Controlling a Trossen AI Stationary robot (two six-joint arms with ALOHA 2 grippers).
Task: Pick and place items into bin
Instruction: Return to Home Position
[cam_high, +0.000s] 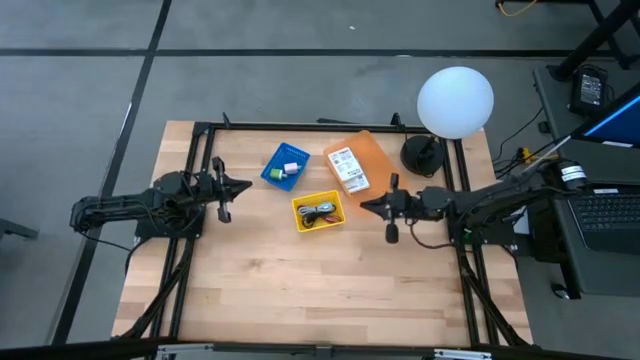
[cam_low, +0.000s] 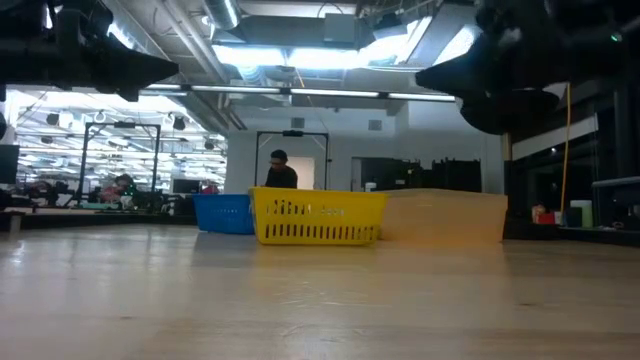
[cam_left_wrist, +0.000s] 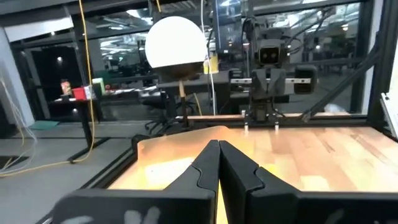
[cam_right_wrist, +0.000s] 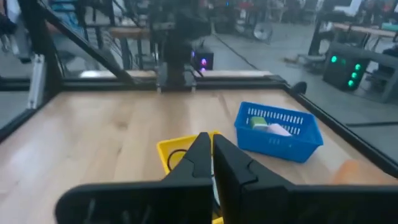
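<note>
On the left side of the wooden table (cam_high: 300, 290), the left gripper (cam_high: 243, 185) hangs above the boards and points inward toward the bins. Through its wrist camera I see its two dark fingers (cam_left_wrist: 239, 174) pressed together with nothing between them.

Just to its right sits the blue bin (cam_high: 285, 167), holding a small green piece (cam_right_wrist: 258, 122) and a pale piece (cam_right_wrist: 278, 129) side by side. The yellow bin (cam_high: 318, 211) stands just beside it, nearer the table's front; I cannot tell whether the two touch. Dark cords (cam_high: 320, 213) lie coiled inside the yellow one. The orange bin (cam_high: 362, 155) sits askew just right of the blue one, with white labelled packets (cam_high: 348, 168) lying in it.

Next along, the right gripper (cam_high: 366, 206) hovers just beside the yellow bin, aimed leftward. Its fingers (cam_right_wrist: 231, 163) are closed tight on each other and carry nothing.

Behind that arm, a white globe lamp (cam_high: 455, 101) stands at the table's far right corner. A laptop (cam_high: 610, 215) sits off the table on the far right.
</note>
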